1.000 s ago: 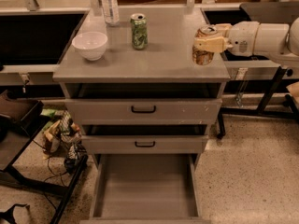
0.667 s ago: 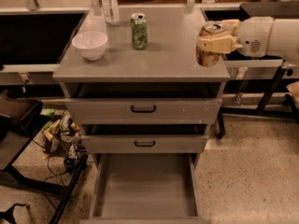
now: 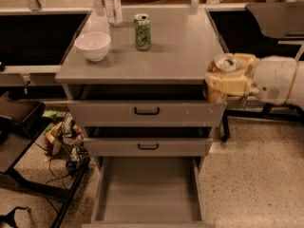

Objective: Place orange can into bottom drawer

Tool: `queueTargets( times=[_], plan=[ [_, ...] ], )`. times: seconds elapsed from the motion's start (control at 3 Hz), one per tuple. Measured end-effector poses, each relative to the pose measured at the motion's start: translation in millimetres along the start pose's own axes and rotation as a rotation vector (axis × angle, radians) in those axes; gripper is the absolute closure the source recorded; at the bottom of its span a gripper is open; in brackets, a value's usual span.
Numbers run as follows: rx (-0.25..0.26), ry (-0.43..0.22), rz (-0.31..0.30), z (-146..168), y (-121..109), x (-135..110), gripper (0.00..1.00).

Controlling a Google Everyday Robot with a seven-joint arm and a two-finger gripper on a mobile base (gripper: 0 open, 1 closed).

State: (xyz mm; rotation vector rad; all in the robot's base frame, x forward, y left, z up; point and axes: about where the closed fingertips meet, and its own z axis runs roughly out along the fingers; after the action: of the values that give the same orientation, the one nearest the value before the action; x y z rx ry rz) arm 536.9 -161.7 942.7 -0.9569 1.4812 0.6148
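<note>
The end effector [image 3: 219,83] is clamped around the orange can [image 3: 226,63]. It holds the can upright in the air just off the front corner of the tabletop [image 3: 185,46], a little above tabletop height. The carry step is in hand. The bottom drawer [image 3: 147,194] stands pulled out, well below the can. The next move, I judge, takes the can down and inward over the drawer floor, clear of the cabinet corner, then low before release. The green can [image 3: 142,31] and bowl [image 3: 93,45] stand well apart from it.
</note>
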Motion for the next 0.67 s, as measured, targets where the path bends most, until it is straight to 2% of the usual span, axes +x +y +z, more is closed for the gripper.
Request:
queueTargets(
  times=[0.33, 0.67],
  plan=[
    [0.065, -0.006, 0.017, -5, 32, 53, 1.0],
    [0.044, 0.029, 0.042, 4, 56, 79, 1.0]
  ],
)
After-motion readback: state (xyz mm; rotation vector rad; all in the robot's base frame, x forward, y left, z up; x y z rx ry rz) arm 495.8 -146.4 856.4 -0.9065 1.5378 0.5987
